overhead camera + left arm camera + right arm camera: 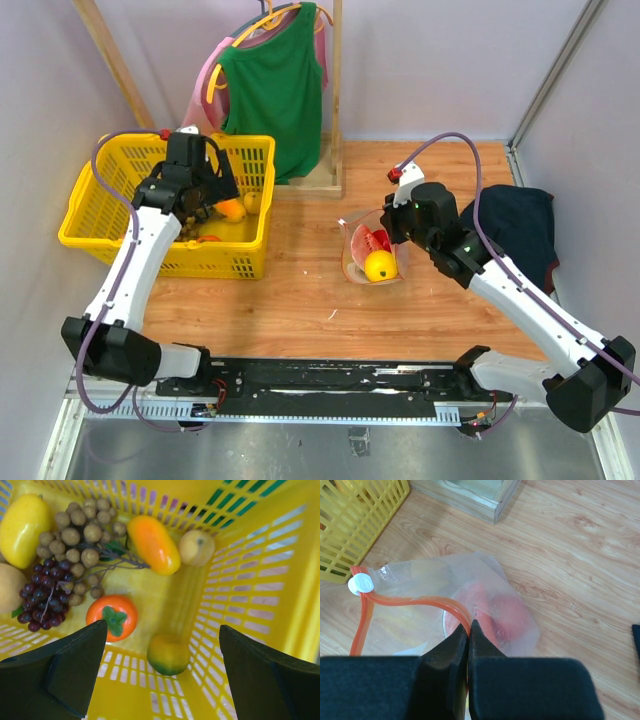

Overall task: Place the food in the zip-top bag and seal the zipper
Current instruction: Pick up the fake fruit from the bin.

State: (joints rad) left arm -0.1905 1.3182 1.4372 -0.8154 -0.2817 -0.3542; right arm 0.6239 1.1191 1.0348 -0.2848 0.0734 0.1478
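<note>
left gripper [162,630] spread wide, hanging inside the yellow basket [260,565]. green-orange fruit [167,653] lies just below, between its fingers. left arm is the nearer. right gripper [469,626] pressed together, pinching the zipper [410,601] of the bag [505,605], well right of the basket.

Pale lilac walls [430,70] on three sides, plain and evenly lit, no hard shadows anywhere. A metal post [555,70] runs up the far right corner, and a wooden slat [110,60] leans across the left wall. The worktop [300,300] is light wood with clear grain. At its far edge stands a wooden rack [337,90], base flat on the boards. Yellow hangers [262,22] up top carry a green top [275,90] with a pink garment [205,95] just behind it. Over at the right edge, a navy cloth [520,225] lies heaped. Along the near edge runs a black rail [330,378], then grey sheet metal [300,450].
</note>
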